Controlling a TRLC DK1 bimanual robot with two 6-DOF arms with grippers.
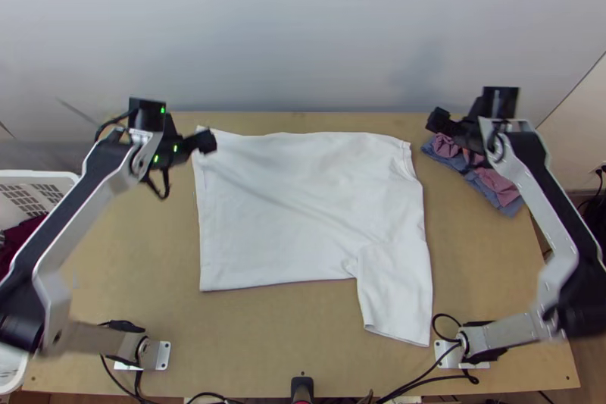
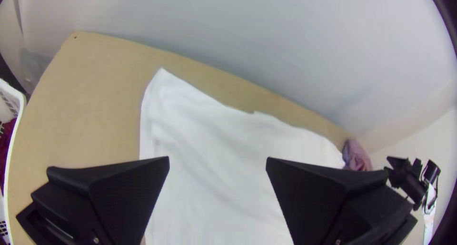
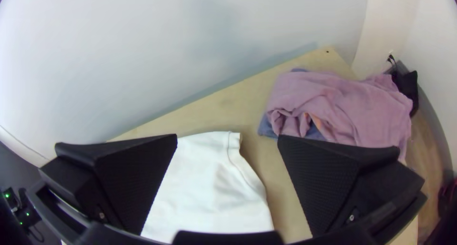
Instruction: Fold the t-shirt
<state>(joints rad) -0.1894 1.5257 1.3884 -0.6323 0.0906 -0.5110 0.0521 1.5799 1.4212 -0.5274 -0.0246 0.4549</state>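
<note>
A white t-shirt (image 1: 303, 207) lies spread on the table, with one part jutting toward the near edge at its lower right. My left gripper (image 1: 203, 142) is over the shirt's far left corner; in the left wrist view the left gripper (image 2: 218, 166) stands open above the white cloth (image 2: 209, 131). At the far right, my right gripper (image 1: 439, 122) is beside the shirt's far right corner, close to the folded clothes. The right wrist view has the right gripper (image 3: 227, 142) open, with the shirt's corner (image 3: 214, 178) and bare table between its fingers.
Pink and blue folded clothes (image 1: 485, 176) lie at the table's far right; in the right wrist view the pink cloth (image 3: 342, 102) is bunched at one end. A white basket (image 1: 30, 184) with dark red cloth stands at the left. A pale wall (image 1: 303, 32) rises behind the table.
</note>
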